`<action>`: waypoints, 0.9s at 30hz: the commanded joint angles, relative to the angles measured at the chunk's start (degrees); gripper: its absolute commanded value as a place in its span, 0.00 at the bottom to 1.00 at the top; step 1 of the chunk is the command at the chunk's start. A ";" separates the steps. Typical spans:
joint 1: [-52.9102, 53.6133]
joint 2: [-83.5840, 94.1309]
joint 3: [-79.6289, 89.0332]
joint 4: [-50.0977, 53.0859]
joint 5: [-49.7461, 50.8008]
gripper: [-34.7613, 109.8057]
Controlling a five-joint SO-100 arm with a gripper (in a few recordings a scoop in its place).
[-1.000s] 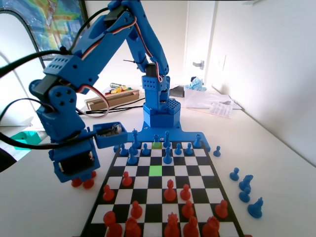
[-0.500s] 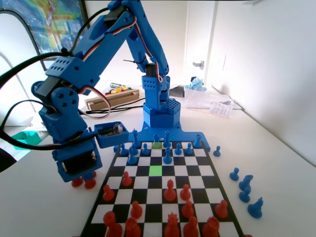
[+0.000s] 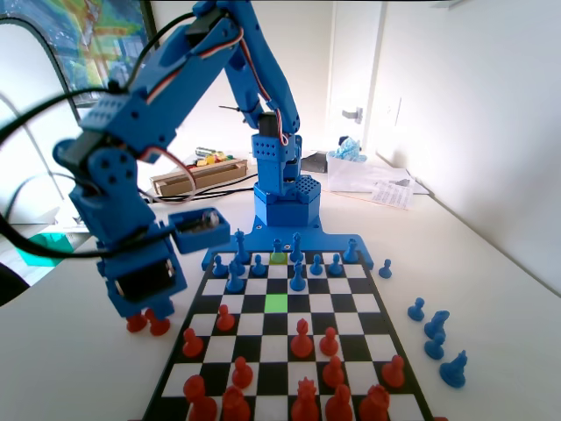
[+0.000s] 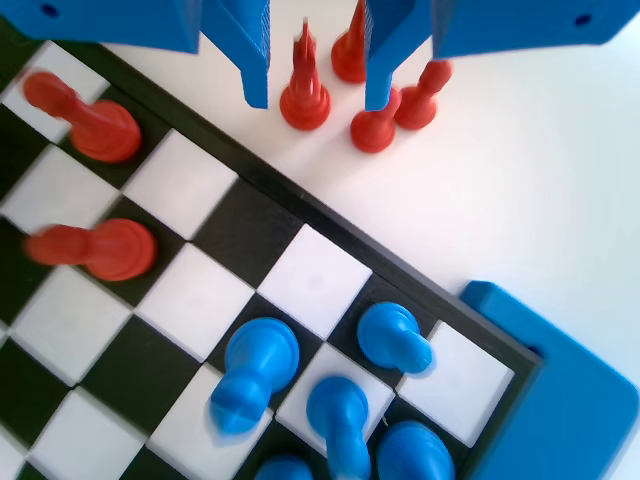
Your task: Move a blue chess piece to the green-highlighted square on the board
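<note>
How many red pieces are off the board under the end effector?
4 in the wrist view, on the table beside the board border: a tall one between the jaws, one behind it, two pawns by the right jaw. Others may be hidden.

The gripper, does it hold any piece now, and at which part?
Nothing is held. The gripper hangs open above red pieces on the table beside the board; the jaws touch none.

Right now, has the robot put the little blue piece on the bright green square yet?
Not yet. The green-highlighted square is bare, so nothing looks done. The gripper is open and holds nothing; it hangs over red pieces standing on the table beside the board. The blue pieces stand at the board's far end in the fixed view. Still left: pick one up and carry it over.
</note>
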 commanded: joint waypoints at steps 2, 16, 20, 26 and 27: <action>-0.70 12.66 -2.64 8.00 -0.70 0.33; -13.71 31.46 5.89 18.63 -3.60 0.31; -19.25 37.18 15.29 16.26 -3.60 0.29; -24.96 42.28 23.12 14.15 -2.20 0.29; -25.66 42.80 24.08 13.80 -1.93 0.29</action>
